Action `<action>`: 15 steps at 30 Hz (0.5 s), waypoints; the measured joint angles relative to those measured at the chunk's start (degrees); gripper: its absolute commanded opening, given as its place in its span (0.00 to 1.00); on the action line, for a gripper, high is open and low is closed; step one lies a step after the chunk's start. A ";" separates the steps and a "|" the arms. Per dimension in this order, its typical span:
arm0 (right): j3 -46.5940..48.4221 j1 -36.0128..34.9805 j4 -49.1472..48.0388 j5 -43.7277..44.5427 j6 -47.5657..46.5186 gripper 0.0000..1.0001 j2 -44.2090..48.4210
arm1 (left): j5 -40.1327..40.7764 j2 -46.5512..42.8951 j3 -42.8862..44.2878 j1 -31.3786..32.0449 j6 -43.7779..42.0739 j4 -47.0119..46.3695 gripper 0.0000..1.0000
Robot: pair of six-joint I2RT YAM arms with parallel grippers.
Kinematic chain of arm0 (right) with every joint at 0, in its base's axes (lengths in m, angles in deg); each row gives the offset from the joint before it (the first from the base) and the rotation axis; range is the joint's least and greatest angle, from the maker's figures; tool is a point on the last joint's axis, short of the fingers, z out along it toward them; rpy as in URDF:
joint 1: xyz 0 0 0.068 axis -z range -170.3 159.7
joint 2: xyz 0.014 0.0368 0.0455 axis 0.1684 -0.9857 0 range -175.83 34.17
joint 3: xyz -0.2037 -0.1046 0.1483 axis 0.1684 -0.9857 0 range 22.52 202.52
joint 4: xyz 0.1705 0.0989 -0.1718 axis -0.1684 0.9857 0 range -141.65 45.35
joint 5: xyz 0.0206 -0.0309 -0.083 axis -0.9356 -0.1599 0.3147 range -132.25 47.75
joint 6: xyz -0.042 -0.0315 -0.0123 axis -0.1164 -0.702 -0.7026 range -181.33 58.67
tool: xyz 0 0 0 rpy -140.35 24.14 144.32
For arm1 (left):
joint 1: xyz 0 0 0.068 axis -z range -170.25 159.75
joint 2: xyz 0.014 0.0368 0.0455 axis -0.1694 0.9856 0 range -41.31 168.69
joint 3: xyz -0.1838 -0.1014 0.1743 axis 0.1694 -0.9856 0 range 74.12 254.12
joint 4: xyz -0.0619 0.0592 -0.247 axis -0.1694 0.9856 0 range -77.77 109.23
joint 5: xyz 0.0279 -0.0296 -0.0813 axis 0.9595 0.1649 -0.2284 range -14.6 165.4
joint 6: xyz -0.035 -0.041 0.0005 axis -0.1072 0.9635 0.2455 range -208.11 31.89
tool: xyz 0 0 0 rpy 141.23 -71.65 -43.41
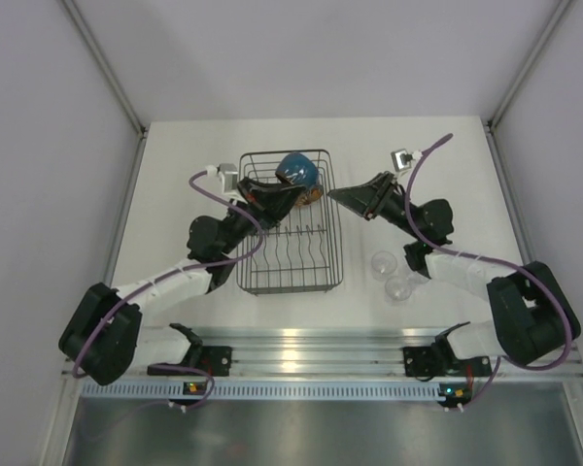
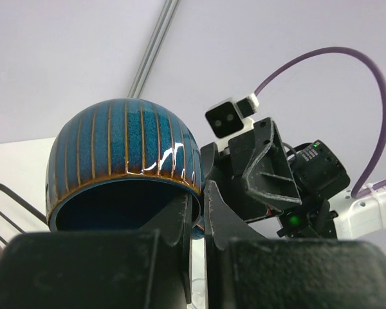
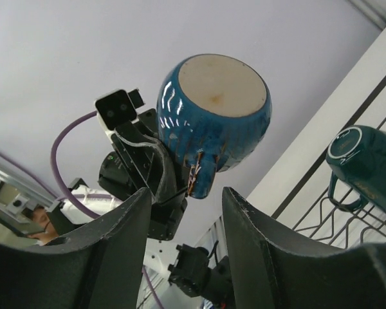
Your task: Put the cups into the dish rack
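Dark-blue cup [image 1: 298,169], ribbed and handled, is carried above the far end of the dish rack [image 1: 287,257] and clear of its wires. The left gripper [image 2: 198,196] is clamped on it, its fingers almost together, apparently on the handle, which shows in the right wrist view just beside those fingers. The right gripper [image 1: 338,199] stands with its jaws wide apart and empty. It is aimed at the cup from the opposite side, near it but not touching.

Governing relation: the cup lies between the two grippers, straight ahead of the right one and to its left. Its axis appears to run roughly from one gripper to the other. The dark mouth faces the left wrist camera and the pale, flat base faces the right wrist camera. The left arm is therefore the arm in contact. Any grasp by the right arm would have to meet the base, the rounded wall or the handle, not the rim.

Count of items visible:
- One dark-blue cup.
- One teal mug [image 3: 367,167], already inside the rack.
- Two clear glasses [image 1: 382,264] [image 1: 398,287], standing close together on the counter [image 1: 175,194] to the right of the rack, beside the right arm.
- One reddish-brown shape under the raised cup, too hidden to name.
- One rack, its near rows of prongs unoccupied.
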 measured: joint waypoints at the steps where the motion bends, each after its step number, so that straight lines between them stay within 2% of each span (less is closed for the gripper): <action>1: 0.00 0.02 -0.61 -0.11 1.22 0.48 -0.81 | 0.00 0.20 0.20 0.00 0.02 -0.09 0.00; 12: -0.26 0.00 -3.02 -0.72 4.98 0.48 -3.17 | 0.20 3.17 1.53 0.02 1.16 -1.09 0.00; 15: -0.15 0.00 -3.52 -0.79 5.16 0.42 -3.89 | 0.22 4.15 1.66 0.13 1.40 -1.33 0.00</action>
